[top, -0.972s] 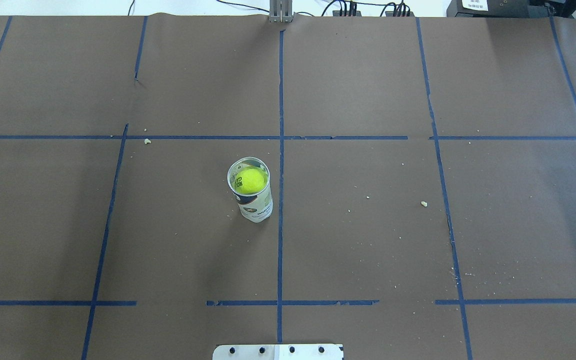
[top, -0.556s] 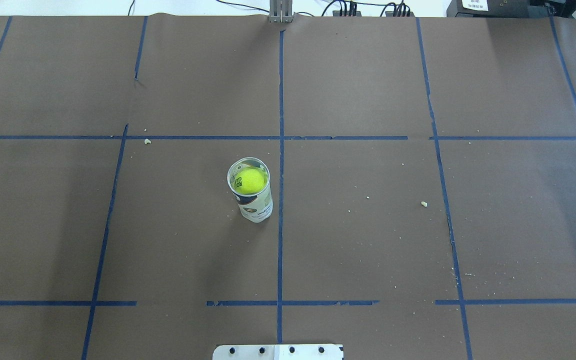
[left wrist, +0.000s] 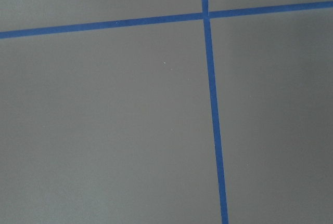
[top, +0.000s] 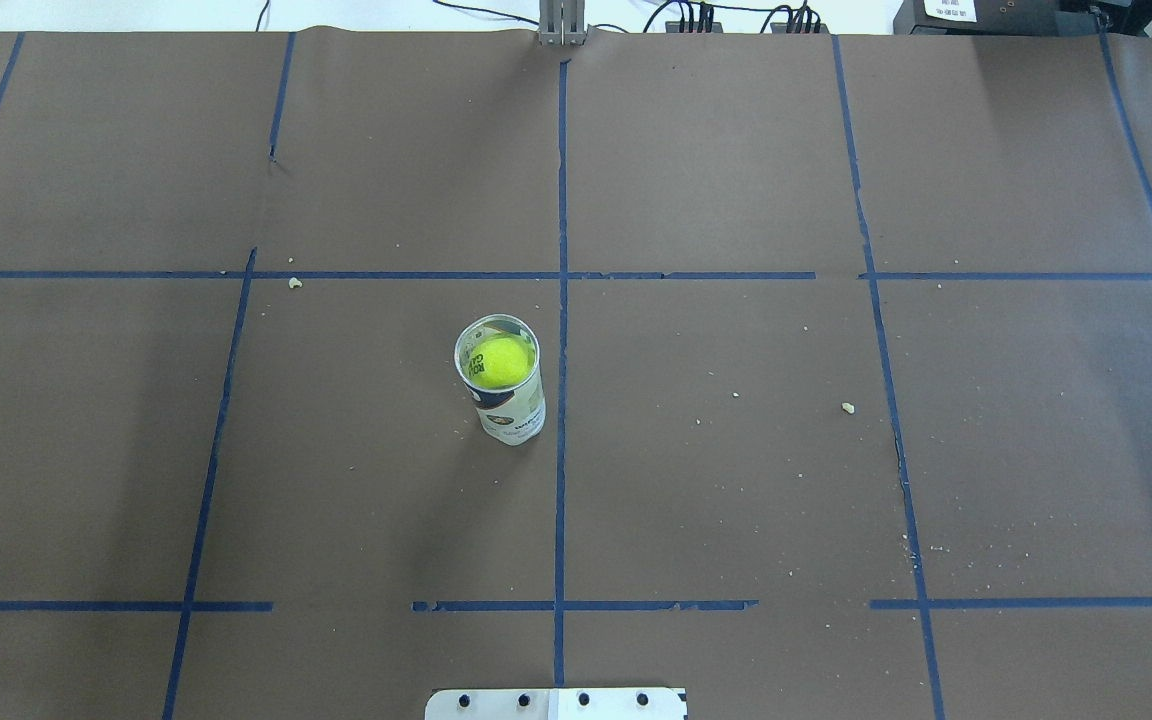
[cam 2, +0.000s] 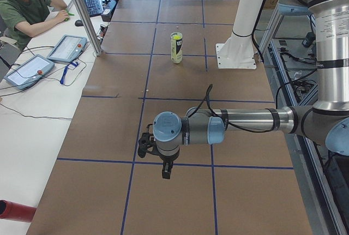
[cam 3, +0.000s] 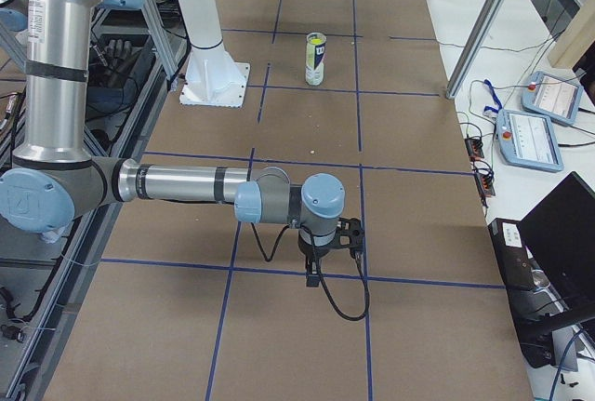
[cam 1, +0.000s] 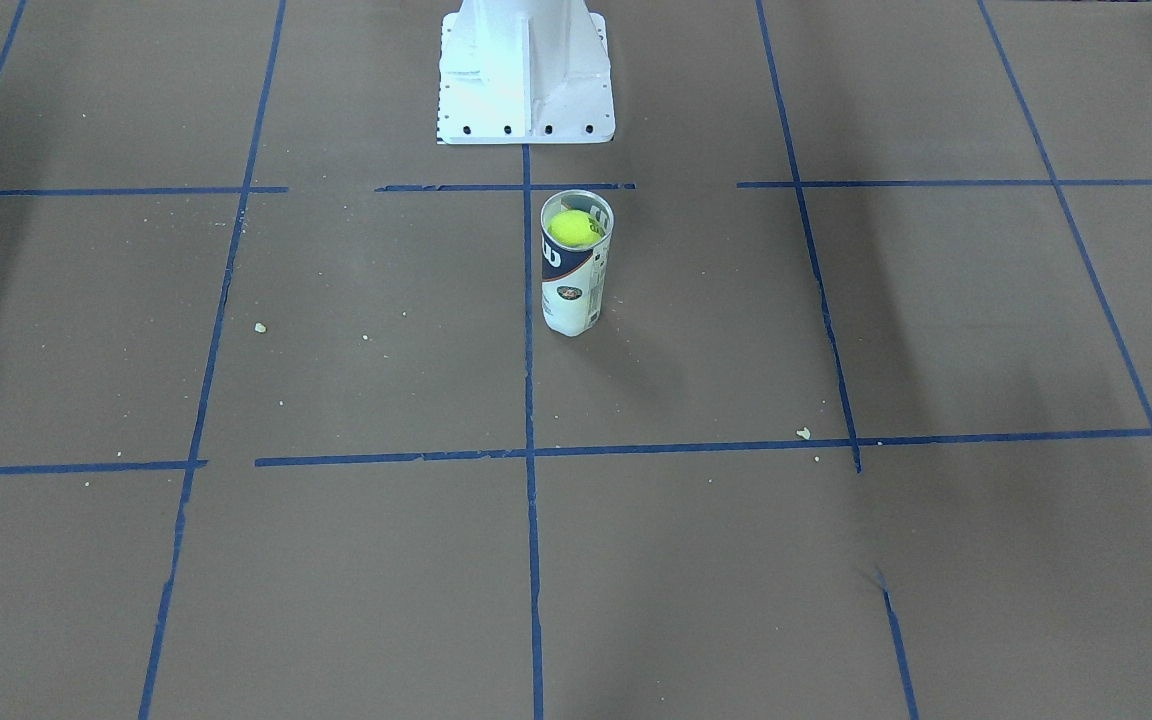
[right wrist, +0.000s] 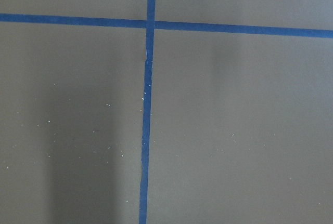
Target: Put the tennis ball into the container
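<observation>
Tennis ball (top: 502, 361): inside container (top: 512, 412), near its open top.
Container: upright on counter (top: 736, 490), just beside central blue tape line (top: 562, 200).
Left claw (cam 2: 166, 169), right claw (cam 3: 313, 269): over counter, well apart from container; whether spread or pressed together, cannot tell.

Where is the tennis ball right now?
In the overhead view the tennis ball sits inside the upright container, near its open top. The container stands just left of the centre tape line, on the robot's left side.
</observation>
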Motion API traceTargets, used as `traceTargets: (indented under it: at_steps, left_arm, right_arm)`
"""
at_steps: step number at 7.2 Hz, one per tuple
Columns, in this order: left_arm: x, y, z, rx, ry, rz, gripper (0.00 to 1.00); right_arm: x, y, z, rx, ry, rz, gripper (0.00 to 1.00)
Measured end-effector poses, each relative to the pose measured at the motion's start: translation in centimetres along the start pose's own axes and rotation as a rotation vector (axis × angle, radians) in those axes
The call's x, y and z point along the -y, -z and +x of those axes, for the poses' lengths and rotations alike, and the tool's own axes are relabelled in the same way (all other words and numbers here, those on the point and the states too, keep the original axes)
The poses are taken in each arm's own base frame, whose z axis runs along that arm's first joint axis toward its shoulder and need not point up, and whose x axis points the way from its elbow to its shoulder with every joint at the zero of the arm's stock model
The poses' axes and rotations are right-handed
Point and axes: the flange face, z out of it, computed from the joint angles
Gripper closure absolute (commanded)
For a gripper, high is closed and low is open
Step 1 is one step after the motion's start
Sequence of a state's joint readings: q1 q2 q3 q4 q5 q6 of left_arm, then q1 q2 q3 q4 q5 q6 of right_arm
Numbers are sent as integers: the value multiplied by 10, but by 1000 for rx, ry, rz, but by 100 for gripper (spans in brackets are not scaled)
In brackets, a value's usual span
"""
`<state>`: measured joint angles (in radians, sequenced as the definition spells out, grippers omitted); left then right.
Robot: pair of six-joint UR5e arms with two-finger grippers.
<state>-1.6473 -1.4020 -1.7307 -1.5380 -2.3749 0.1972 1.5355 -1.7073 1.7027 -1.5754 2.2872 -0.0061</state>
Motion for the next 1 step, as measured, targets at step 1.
traceTargets:
  at_steps: [1]
  left_arm:
    - [1, 3, 3, 1, -6, 6, 0]
  right_arm:
    - [0, 0, 0, 0, 0, 0, 0]
